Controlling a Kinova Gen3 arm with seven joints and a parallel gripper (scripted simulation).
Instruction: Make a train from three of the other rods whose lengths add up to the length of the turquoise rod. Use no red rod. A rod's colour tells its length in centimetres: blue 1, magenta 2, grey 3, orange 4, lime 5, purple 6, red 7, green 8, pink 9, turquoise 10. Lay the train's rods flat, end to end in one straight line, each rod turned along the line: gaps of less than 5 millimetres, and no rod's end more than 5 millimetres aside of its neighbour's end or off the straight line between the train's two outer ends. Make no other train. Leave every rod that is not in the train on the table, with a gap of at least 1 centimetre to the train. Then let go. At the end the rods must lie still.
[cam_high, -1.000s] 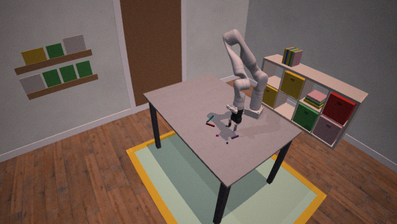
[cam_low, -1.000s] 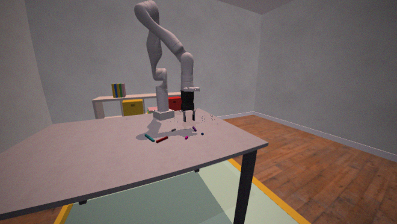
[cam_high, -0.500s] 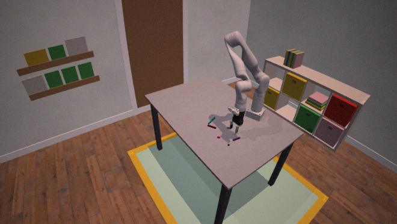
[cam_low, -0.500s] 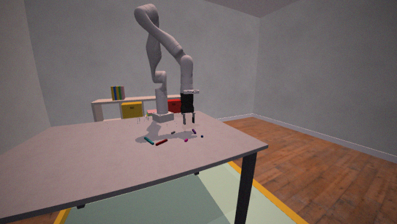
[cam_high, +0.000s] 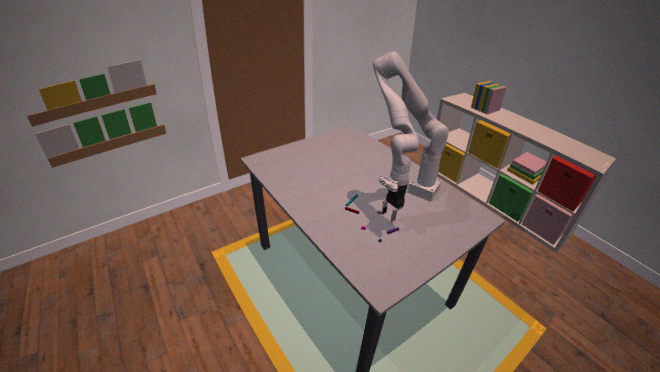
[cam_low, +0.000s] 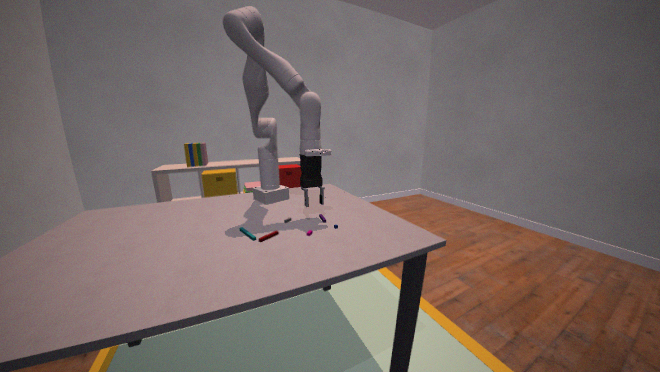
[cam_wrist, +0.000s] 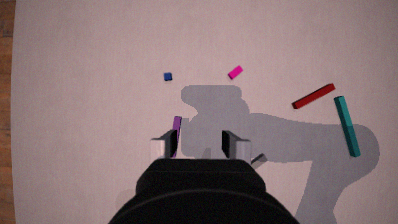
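My gripper (cam_wrist: 199, 139) is open and empty, hanging a little above the table (cam_high: 370, 210); it also shows in the top view (cam_high: 391, 214) and the exterior view (cam_low: 313, 199). A purple rod (cam_wrist: 178, 130) lies flat just by my left finger, partly hidden behind it; it also shows in the top and exterior views (cam_high: 393, 230) (cam_low: 323, 218). A grey rod (cam_wrist: 258, 160) lies by my right finger, mostly hidden, and shows in the exterior view (cam_low: 287, 219). A blue rod (cam_wrist: 168, 76), a magenta rod (cam_wrist: 235, 72), a red rod (cam_wrist: 313, 96) and the turquoise rod (cam_wrist: 347, 125) lie apart further out.
The table's left edge (cam_wrist: 12, 110) runs along the wrist view's left side. A shelf unit with coloured boxes (cam_high: 520, 165) stands behind the arm's base (cam_high: 425, 187).
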